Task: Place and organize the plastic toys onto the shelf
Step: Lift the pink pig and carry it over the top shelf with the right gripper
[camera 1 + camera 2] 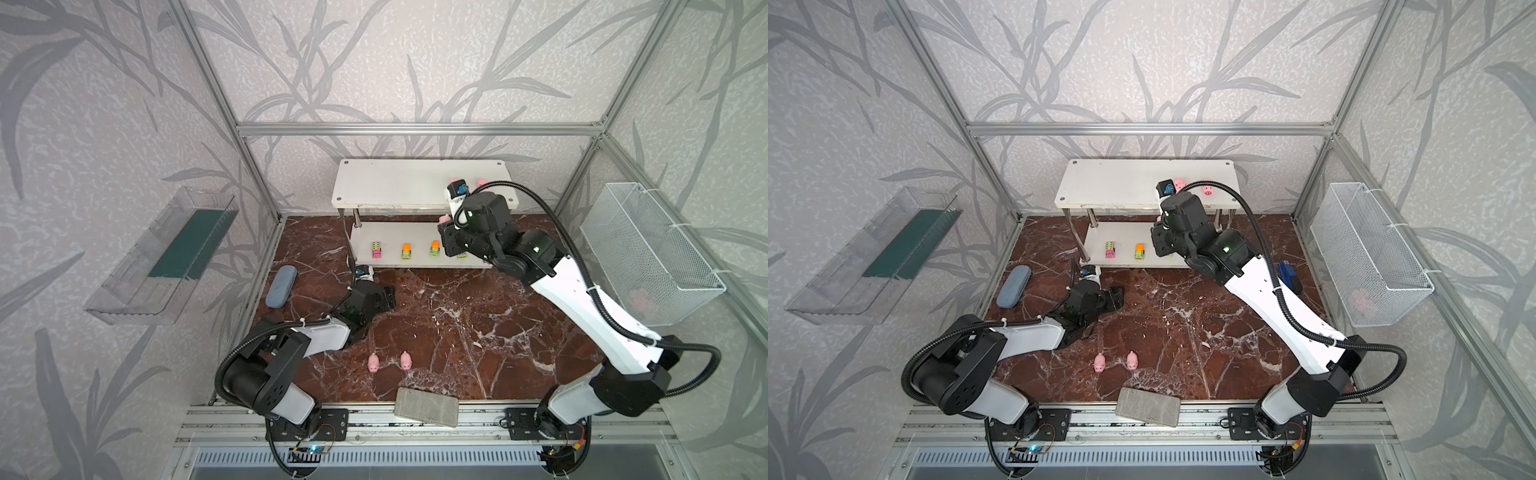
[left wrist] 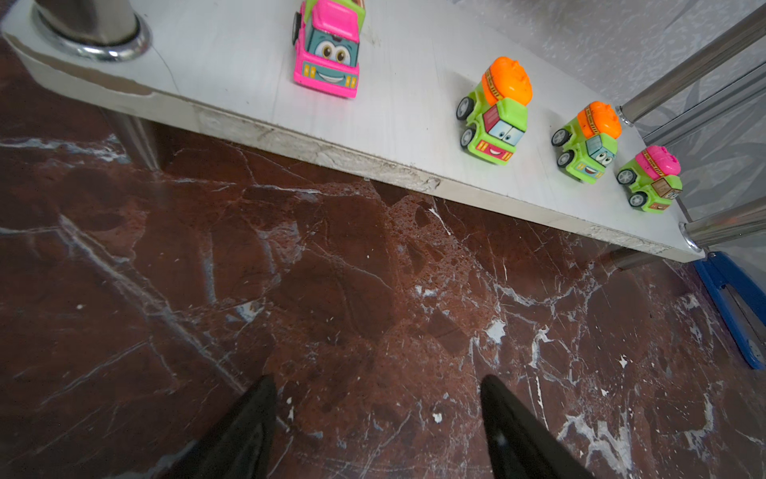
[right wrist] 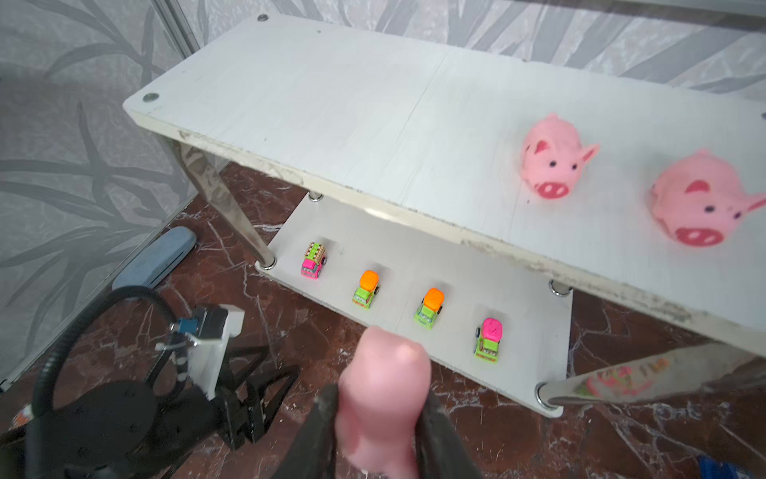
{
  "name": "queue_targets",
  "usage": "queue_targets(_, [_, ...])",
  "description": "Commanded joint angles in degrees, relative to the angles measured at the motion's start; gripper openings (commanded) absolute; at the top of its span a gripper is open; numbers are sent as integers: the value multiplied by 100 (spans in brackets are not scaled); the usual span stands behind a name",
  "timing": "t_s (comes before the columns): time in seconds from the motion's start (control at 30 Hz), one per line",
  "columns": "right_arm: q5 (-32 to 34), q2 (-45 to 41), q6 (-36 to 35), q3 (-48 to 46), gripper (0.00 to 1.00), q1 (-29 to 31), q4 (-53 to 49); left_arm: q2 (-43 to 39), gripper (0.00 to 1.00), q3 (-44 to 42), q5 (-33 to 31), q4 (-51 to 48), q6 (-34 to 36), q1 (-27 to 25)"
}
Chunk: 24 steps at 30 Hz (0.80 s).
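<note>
Right gripper [image 3: 379, 394]: jaws clamped on a pink pig [image 3: 385, 356], near the shelf [image 3: 331, 103] at 12 o'clock. Left gripper [image 2: 378, 379]: jaws apart, empty, over the red-brown marble tabletop [image 1: 457, 324]. Two loose pigs [image 1: 373, 363] [image 1: 406, 360] lie at 6 o'clock. Leaf-patterned grey walls [image 1: 374, 62] on aluminium framing [image 1: 415, 126] enclose the cell.

Four trucks [image 3: 365, 290] are ranged on the shelf's [image 3: 331, 103] lower board, two pigs [image 3: 551, 161] on the upper, two more pigs [image 1: 373, 363] on the bench [image 1: 457, 324] before it; possibly another in the basket [image 1: 623, 232].
</note>
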Motion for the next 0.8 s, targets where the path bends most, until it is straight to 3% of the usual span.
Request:
queue_targets(0.0, [-223,357,-406,510,32,-133,188,91,76,-53,21,207,-95,18])
queue_targets(0.47, [-84,2529,-1031,3967,32,-392,-824,267,76,-44,123,404,-149,50])
queue_targets(0.77, [-88,3246,-1151,4977,32,-574,-1114,333,76,-53,178,448,-163,89])
